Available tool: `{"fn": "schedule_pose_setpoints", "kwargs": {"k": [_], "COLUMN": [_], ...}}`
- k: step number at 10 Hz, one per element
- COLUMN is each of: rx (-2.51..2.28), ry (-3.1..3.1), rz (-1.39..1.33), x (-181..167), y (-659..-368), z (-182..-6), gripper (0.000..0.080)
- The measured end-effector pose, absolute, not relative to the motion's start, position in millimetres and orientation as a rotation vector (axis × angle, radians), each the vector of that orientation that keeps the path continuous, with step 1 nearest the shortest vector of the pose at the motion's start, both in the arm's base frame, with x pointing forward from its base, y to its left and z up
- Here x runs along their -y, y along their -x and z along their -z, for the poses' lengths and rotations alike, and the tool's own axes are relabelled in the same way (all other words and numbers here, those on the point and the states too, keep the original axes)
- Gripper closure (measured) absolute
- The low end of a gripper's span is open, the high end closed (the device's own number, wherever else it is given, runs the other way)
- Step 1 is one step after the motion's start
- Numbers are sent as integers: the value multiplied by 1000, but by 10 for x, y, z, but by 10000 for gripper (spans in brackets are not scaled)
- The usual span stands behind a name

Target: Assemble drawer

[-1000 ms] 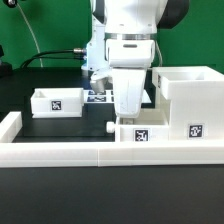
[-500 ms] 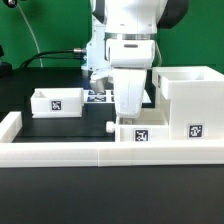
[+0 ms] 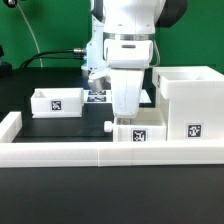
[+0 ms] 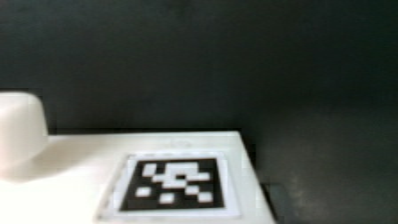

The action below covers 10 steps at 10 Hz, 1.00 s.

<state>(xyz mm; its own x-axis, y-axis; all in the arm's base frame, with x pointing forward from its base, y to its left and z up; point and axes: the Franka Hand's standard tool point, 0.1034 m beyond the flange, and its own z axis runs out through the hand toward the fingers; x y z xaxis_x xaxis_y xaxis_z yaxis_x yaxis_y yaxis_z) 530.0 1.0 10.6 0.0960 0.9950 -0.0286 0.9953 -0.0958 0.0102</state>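
Rail (image 3: 60,152): long low white border across the front of the exterior view, turning back along that view's left edge.
Table (image 3: 70,128): black top, bounded by the rail.
Left tray (image 3: 57,101): small white open-top box on the exterior view's left, resting on the table and well apart from the other drawer parts. A square black-and-white tag faces the camera.
Marker board (image 3: 97,97): flat sheet of printed tags lying behind, between the left tray and the arm. It is partly hidden by the arm.
Knob (image 3: 108,127): small, white and round, sticking out of the middle tray's side toward the exterior view's left.
Gripper (image 3: 125,116): points straight down, directly over the middle tray and right at its rim. The white hand body hides the fingertips, so I cannot tell whether it is open or closed, or whether it holds anything.
Middle tray (image 3: 150,133): small white tagged box at the front, against the rail, just beside the housing.
Housing (image 3: 188,95): large white cube-like box with an open top, on the exterior view's right. It stands taller than both trays and has a small square tag low on its front face.
Wrist view: blurred. A white flat face (image 4: 80,165) carries a black-and-white tag (image 4: 175,184), with the dark table around it. A pale rounded shape (image 4: 18,135) sits at the edge, and I cannot tell what it is.
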Motion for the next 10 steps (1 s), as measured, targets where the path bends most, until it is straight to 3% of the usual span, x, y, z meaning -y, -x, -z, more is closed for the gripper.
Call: {"fn": "schedule_pose_setpoints", "kwargs": {"k": [10], "rx": [-2143], "ry": [-2274], "rz": [51], "x": [11], "y": [-5278], "z": [-113], "gripper": [757]}}
